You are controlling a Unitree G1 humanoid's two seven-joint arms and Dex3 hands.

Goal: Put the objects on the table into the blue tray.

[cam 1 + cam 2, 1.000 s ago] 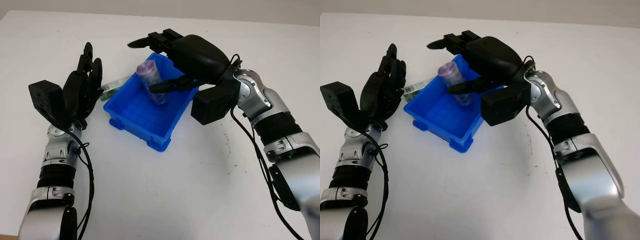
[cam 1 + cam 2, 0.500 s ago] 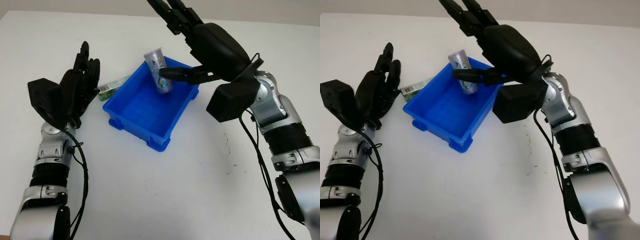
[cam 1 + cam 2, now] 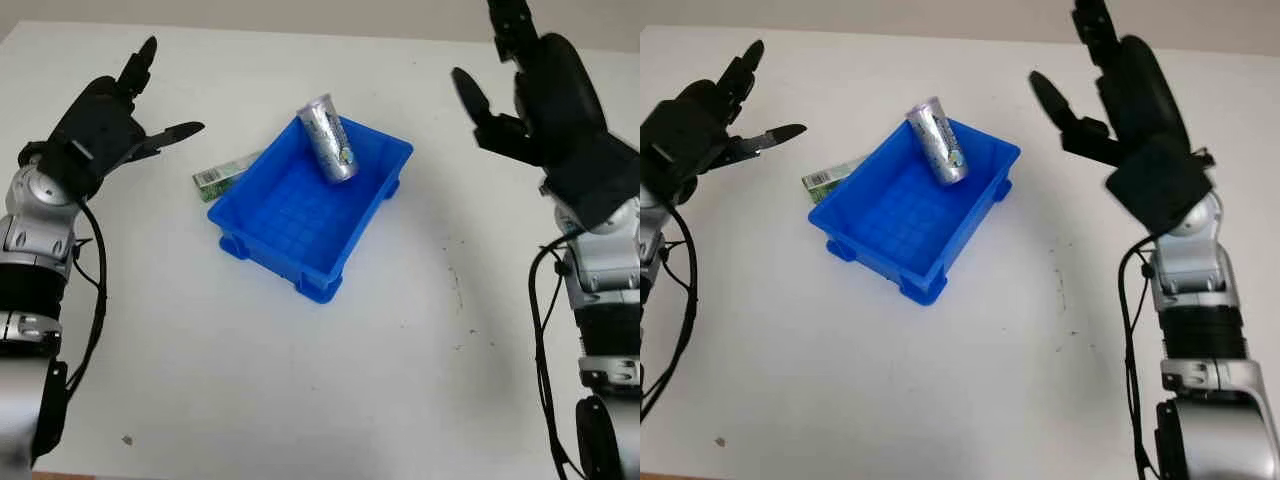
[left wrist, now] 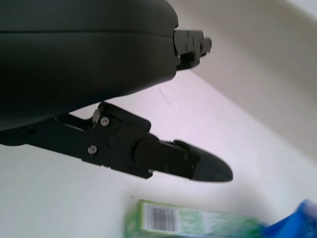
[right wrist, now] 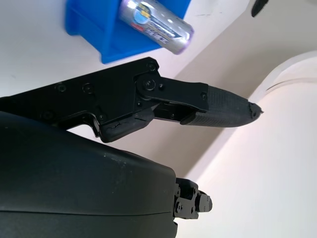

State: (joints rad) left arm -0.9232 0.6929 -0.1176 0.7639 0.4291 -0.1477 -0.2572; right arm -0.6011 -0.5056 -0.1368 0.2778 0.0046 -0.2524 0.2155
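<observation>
Left eye view: can [image 3: 329, 139] leans in the blue tray [image 3: 290, 255], propped on its far rim. Green box [image 3: 226, 174] lies on the table [image 3: 300, 380] touching the tray's left wall, not yet placed. Left hand [image 3: 105, 115] and right hand [image 3: 545, 95] both raised, open, holding nothing.

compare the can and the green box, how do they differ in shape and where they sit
The can is a silver cylinder; the box is a flat green carton with a barcode end. The can is in the blue tray, propped tilted against its far rim; the box lies flat on the table, outside the tray at its left wall. Neither is held: both hands are open, away from them.
</observation>
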